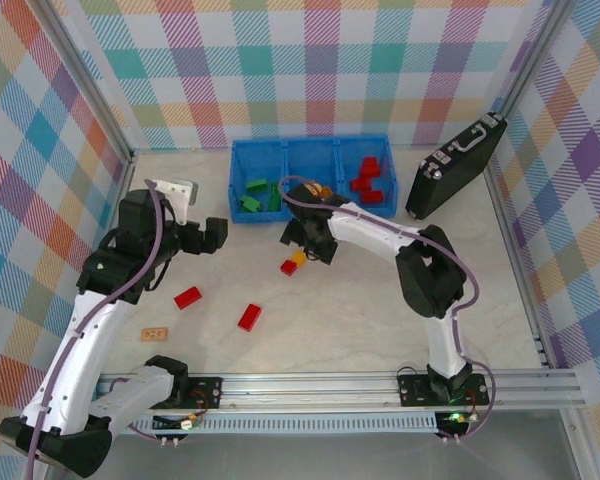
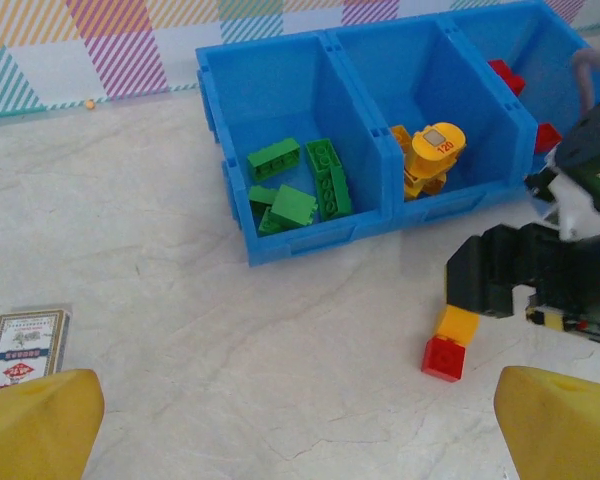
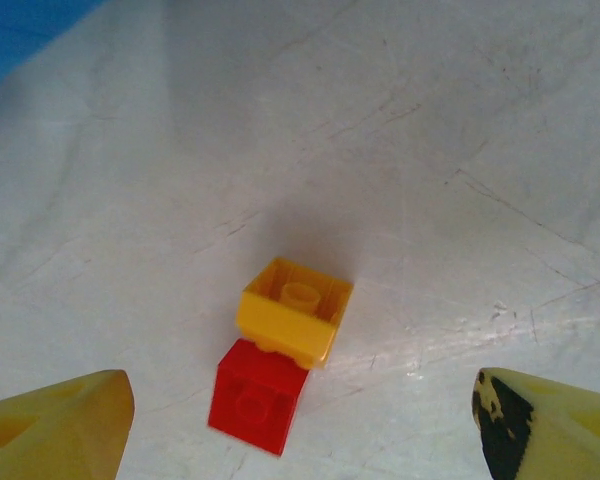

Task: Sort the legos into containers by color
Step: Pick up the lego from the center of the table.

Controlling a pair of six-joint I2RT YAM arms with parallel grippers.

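In the blue tray (image 1: 310,146): green legos (image 1: 260,196) are sorted left, red legos (image 1: 368,178) right.
On the table: a yellow brick (image 3: 293,310) touching a red brick (image 3: 255,395), and two loose red bricks (image 1: 188,297), are left unsorted.
Right gripper (image 3: 300,400): spread above that pair, nothing grasped.
Left gripper (image 2: 295,395): released, empty.

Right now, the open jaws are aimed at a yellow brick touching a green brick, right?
No. The yellow brick touches a red brick, not a green one; the right wrist view shows it. The right gripper, jaws open, is aimed at that pair.
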